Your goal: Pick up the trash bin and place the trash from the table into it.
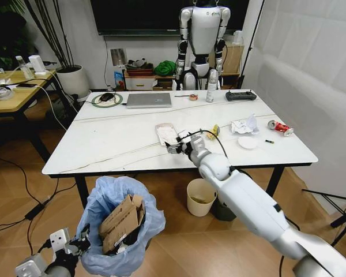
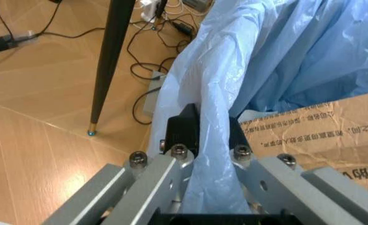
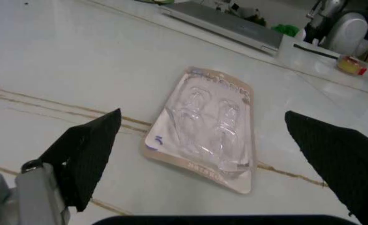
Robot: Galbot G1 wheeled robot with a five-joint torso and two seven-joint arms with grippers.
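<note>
- Head view: the right tool (image 1: pixel 174 148) hangs high over the bench (image 1: pixel 104 135), just at the near end of a clear plastic package (image 1: pixel 166 133). The package lies flat, its long axis running away from the tool toward the laptop (image 1: pixel 149 100). More trash sits farther right of the package: a yellow wrapper (image 1: pixel 214 131), crumpled tissue (image 1: pixel 244 124), a paper plate (image 1: pixel 248 142) and a red can (image 1: pixel 279 127). The trash bin (image 1: pixel 122 228), cardboard (image 1: pixel 122 222) already inside, hangs below the bench's front edge, held by the left tool (image 1: pixel 81 245).
- Left wrist view: the left tool (image 2: pixel 203 140) is clenched on the bin's blue bag (image 2: pixel 265 56) at the rim.
- Right wrist view: the right tool (image 3: pixel 203 154) is spread wide, released, the package (image 3: pixel 206 124) lying straight ahead between its fingers (image 3: pixel 87 150). The right arm is clearly nearer it.
</note>
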